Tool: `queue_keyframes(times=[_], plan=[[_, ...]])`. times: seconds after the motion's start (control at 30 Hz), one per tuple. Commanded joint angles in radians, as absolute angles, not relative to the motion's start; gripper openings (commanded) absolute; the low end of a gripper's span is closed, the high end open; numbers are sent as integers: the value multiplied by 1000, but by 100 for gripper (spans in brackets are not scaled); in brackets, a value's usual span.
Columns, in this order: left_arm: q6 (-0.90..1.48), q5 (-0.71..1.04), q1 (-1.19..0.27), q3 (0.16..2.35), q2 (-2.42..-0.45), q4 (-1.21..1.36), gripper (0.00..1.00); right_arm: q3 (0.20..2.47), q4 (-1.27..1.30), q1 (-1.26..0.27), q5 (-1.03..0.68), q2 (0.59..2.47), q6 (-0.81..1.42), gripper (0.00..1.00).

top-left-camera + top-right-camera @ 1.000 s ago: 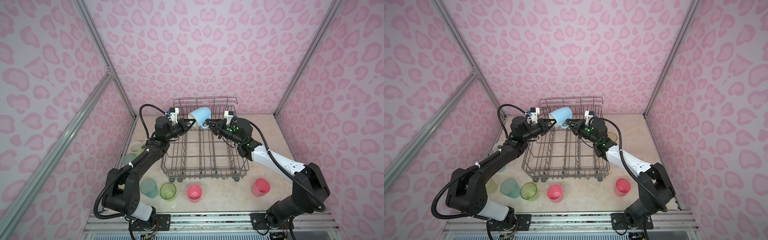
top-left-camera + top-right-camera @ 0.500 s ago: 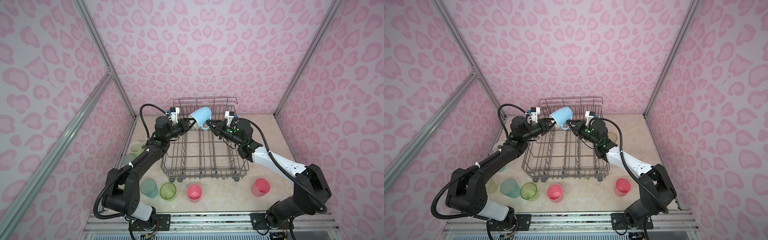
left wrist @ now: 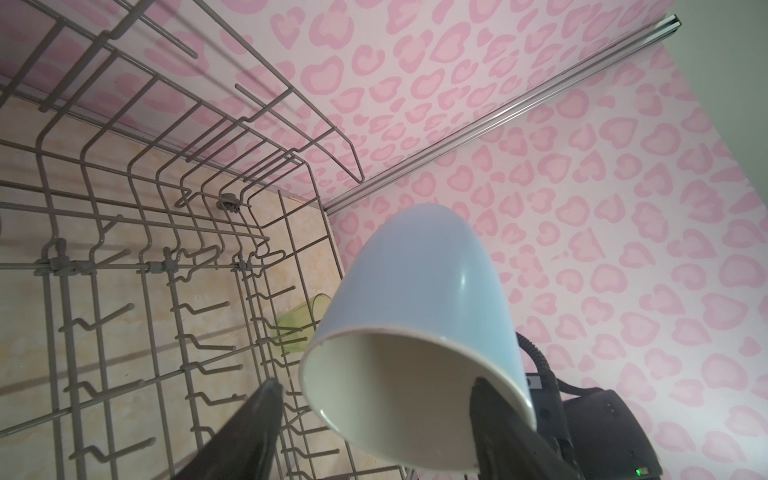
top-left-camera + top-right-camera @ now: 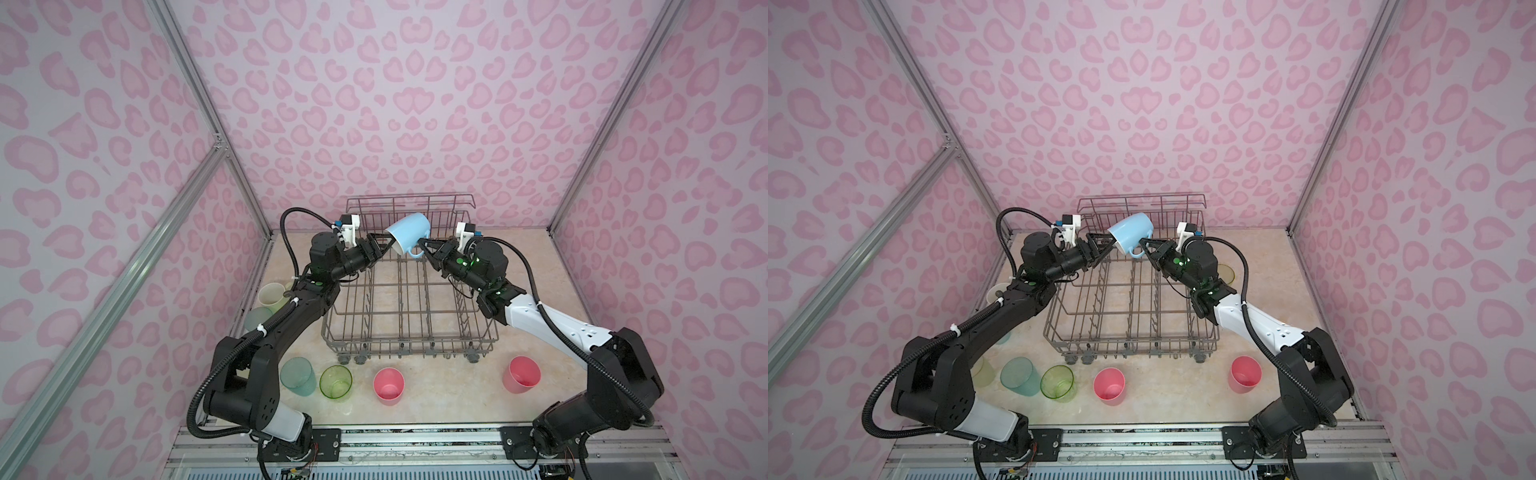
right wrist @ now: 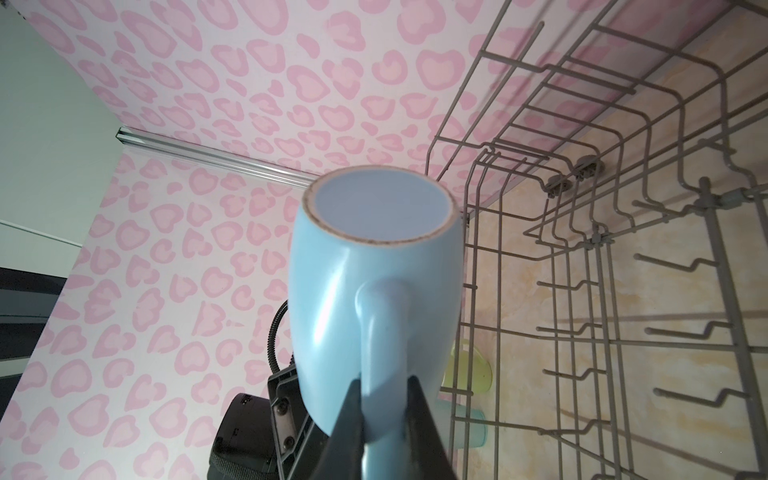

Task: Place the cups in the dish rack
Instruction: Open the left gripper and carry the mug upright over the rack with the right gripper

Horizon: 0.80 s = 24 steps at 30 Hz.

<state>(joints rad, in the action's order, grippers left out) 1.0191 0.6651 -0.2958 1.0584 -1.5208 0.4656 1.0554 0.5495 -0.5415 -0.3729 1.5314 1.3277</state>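
Note:
A light-blue mug (image 4: pixel 409 232) (image 4: pixel 1131 235) hangs tilted above the back of the dish rack (image 4: pixel 409 345) (image 4: pixel 1129 347), mouth toward the left arm. My right gripper (image 4: pixel 422 247) (image 5: pixel 384 386) is shut on the mug's handle (image 5: pixel 382 332). My left gripper (image 4: pixel 384 243) (image 3: pixel 376 399) is open at the mug's rim (image 3: pixel 415 299). One finger (image 3: pixel 266 415) stands clear outside the rim and the other lies at its far edge. Loose cups stand in front of the rack: teal (image 4: pixel 297 376), lime-green (image 4: pixel 336 382) and two pink (image 4: pixel 388 386) (image 4: pixel 521 374).
A pale-yellow mug (image 4: pixel 272 295) and another cup (image 4: pixel 257 318) stand left of the rack, under the left arm. A lime-green cup (image 4: pixel 1225 274) sits right of the rack behind the right arm. Pink patterned walls close in at the back and on both sides.
The left gripper's jaws have spread apart from the mug's rim. The right gripper keeps its hold on the handle, and the mug has hardly moved.

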Motion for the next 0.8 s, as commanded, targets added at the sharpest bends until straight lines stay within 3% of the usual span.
queue_keyframes(times=[0.0,0.5,0.77], plan=[[983,663,-295,1066,-1508,448,78,1050,653,-538,-353,1520,1296,2],[854,550,-295,1099,-1471,197,81,1046,463,-534,-249,1455,1083,1],[700,411,-295,1226,-1486,-160,81,1062,302,-541,-154,1416,902,1]])
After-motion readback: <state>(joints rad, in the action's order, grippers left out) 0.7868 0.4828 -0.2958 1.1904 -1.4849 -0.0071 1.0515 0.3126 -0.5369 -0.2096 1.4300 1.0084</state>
